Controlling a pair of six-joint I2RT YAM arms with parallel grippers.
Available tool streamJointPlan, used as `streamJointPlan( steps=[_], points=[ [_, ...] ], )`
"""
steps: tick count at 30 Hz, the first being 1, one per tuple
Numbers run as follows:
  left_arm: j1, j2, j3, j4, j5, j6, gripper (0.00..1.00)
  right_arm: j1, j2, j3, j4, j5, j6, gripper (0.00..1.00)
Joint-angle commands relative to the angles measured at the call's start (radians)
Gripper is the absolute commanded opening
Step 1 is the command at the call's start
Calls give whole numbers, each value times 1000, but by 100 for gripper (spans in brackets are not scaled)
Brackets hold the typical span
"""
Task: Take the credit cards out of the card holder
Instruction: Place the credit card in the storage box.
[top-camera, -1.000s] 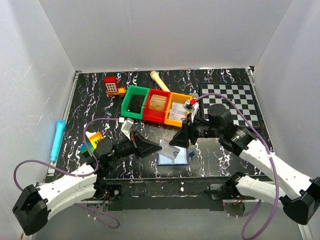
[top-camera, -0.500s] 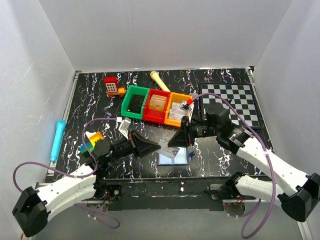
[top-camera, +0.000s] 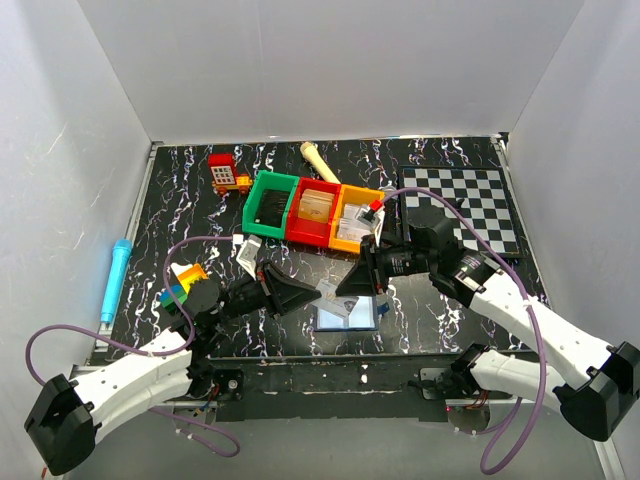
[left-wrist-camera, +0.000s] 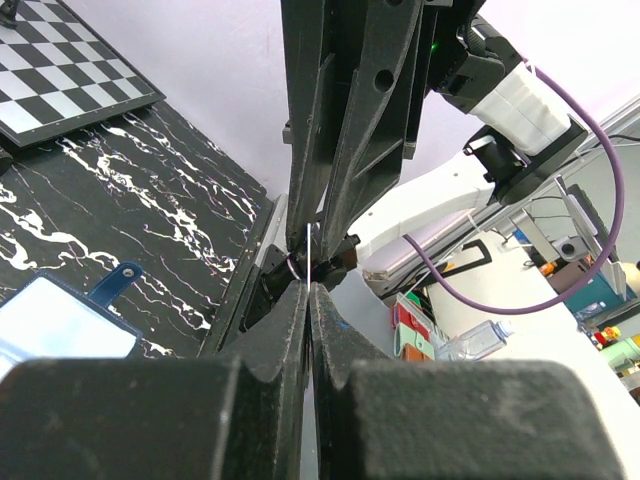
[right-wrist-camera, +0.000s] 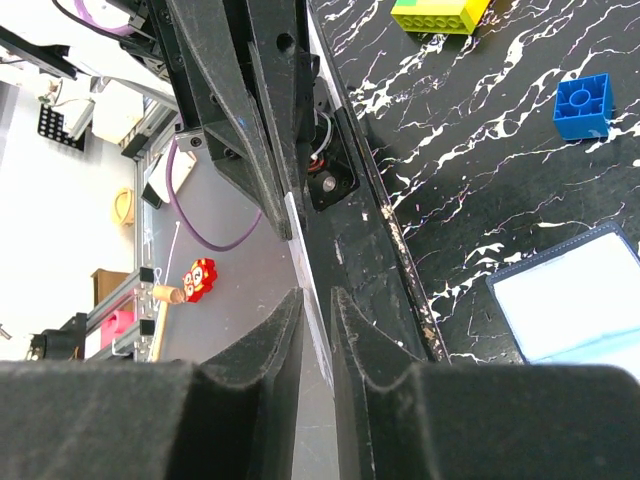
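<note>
The card holder (top-camera: 348, 313) lies open on the black marbled table near the front edge, its light inside facing up; it also shows as the card holder (left-wrist-camera: 60, 325) and the card holder (right-wrist-camera: 575, 295). Just above its left end a pale credit card (top-camera: 329, 292) hangs in the air. My left gripper (top-camera: 316, 294) is shut on that card, seen edge-on as a thin line (left-wrist-camera: 310, 258) between the left gripper's (left-wrist-camera: 309, 290) jaws. My right gripper (top-camera: 346, 287) faces it from the right. The card (right-wrist-camera: 303, 245) runs between the right gripper's (right-wrist-camera: 317, 298) narrowly open jaws, with a slim gap beside it.
Green, red and orange bins (top-camera: 310, 210) stand behind the grippers, a chessboard (top-camera: 465, 200) at the back right. Toy blocks (top-camera: 185, 280) and a blue toy microphone lie at the left. A small blue block (right-wrist-camera: 583, 105) sits beside the card holder.
My right gripper has moved left onto the card and narrowed its jaws around it. The left gripper has kept its hold on the card.
</note>
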Motion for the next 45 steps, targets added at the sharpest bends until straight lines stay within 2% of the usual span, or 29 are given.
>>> streamJointPlan(
  steps=[1, 6, 12, 15, 22, 25, 27, 31, 32, 34, 36, 38, 42, 45],
  points=[
    [9, -17, -13, 23, -1, 1, 0, -10, -5, 1, 24, -27, -2, 23],
    [9, -14, -16, 29, 2, -1, 0, -14, -11, -7, 29, -27, -2, 19],
    [9, -14, -24, 29, 4, -2, 0, -20, -14, -4, 34, -21, 10, 31],
    [9, -14, -25, 31, 4, -4, 0, -22, -13, -5, 38, -26, 13, 30],
    [9, -9, -25, 34, 4, -4, 0, -22, -4, -7, 40, -46, 18, 18],
    [9, -6, -24, 36, 4, -5, 0, -22, -1, -7, 41, -59, 18, 11],
    [9, -3, -22, 36, 2, -5, 0, -23, 1, -7, 43, -64, 21, 3],
    [9, -7, -12, -13, -19, 4, 0, -20, 1, -9, 43, -72, 21, 1],
    [7, -14, -7, -30, -27, 10, 10, -22, -2, -10, 44, -69, 19, 1],
    [10, -30, 5, -78, -40, 25, 40, -25, -11, -13, 46, -73, 18, 1],
    [12, -58, 22, -151, -63, 44, 56, -28, -27, -15, 58, -69, 23, 1],
    [19, -95, 42, -232, -100, 64, 61, -37, -36, -7, 51, -62, 24, 1],
    [42, -182, 74, -381, -192, 97, 62, -72, -10, 68, -34, -50, -16, 1],
    [62, -242, 102, -513, -306, 108, 62, -121, 24, 135, -126, 34, -71, 1]
  ],
)
